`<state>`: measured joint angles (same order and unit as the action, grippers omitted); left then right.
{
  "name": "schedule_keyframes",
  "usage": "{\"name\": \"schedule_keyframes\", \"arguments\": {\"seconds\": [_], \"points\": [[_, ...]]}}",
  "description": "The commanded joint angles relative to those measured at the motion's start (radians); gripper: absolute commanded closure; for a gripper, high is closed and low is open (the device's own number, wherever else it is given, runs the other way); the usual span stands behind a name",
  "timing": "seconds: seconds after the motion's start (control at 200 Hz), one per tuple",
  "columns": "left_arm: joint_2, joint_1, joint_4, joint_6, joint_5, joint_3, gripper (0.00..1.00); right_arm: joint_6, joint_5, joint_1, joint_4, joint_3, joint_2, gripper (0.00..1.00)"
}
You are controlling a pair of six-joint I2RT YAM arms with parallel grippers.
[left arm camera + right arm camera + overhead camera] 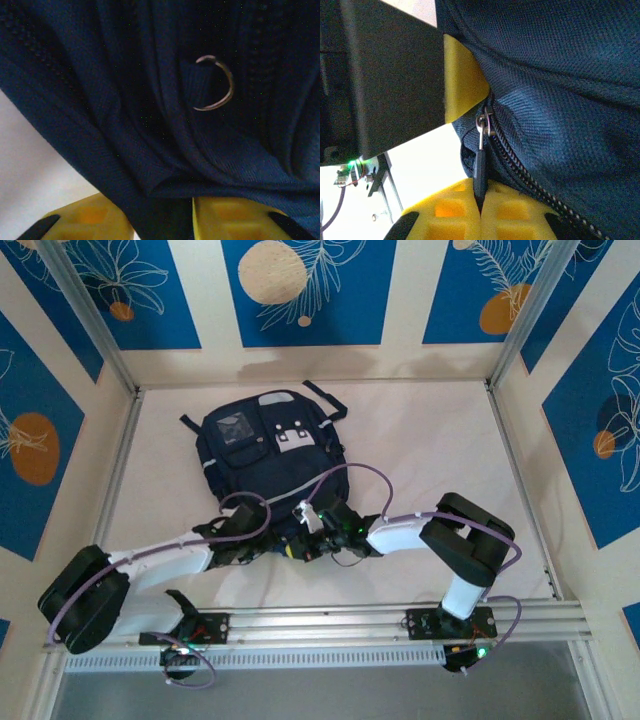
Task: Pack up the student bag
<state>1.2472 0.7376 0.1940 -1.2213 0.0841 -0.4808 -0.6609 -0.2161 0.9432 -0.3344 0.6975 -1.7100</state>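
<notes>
Right gripper (480,202) pinched the dark zipper pull (480,167) of the student bag (265,455) between pressed-together yellow fingers. Left gripper (162,220) straddled a fold of the bag's navy fabric below a metal ring (215,82); whether it gripped could not be told. The bag lay flat mid-table (430,440), both grippers at its near edge.

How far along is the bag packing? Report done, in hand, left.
Done: the student bag lies flat on the table, with both arms at its near edge. In hand: the left gripper pinches a fabric fold below a metal ring, and the right gripper is shut on the zipper pull. Left: probably running the zipper. Whether anything is packed inside cannot be told.
</notes>
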Motion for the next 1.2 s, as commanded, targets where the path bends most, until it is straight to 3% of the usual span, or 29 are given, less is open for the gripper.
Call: {"name": "schedule_keyframes", "arguments": {"seconds": [0.0, 0.335, 0.835, 1.015, 1.195], "points": [[0.048, -0.028, 0.059, 0.007, 0.092, 0.008, 0.72, 0.037, 0.018, 0.0, 0.153, 0.008, -0.015, 1.0], [-0.012, -0.096, 0.089, 0.027, 0.074, 0.088, 0.76, 0.128, 0.008, -0.093, 0.339, 0.0, 0.044, 1.0], [-0.051, -0.18, 0.145, 0.086, 0.053, 0.062, 0.72, 0.192, 0.032, -0.216, 0.373, -0.09, 0.151, 1.0], [-0.076, -0.212, 0.205, 0.133, 0.077, 0.022, 0.69, 0.196, -0.036, -0.195, 0.332, -0.067, 0.11, 1.0], [-0.107, -0.255, 0.252, 0.157, 0.079, -0.022, 0.54, 0.239, -0.079, -0.082, 0.358, 0.036, 0.002, 1.0]]}}
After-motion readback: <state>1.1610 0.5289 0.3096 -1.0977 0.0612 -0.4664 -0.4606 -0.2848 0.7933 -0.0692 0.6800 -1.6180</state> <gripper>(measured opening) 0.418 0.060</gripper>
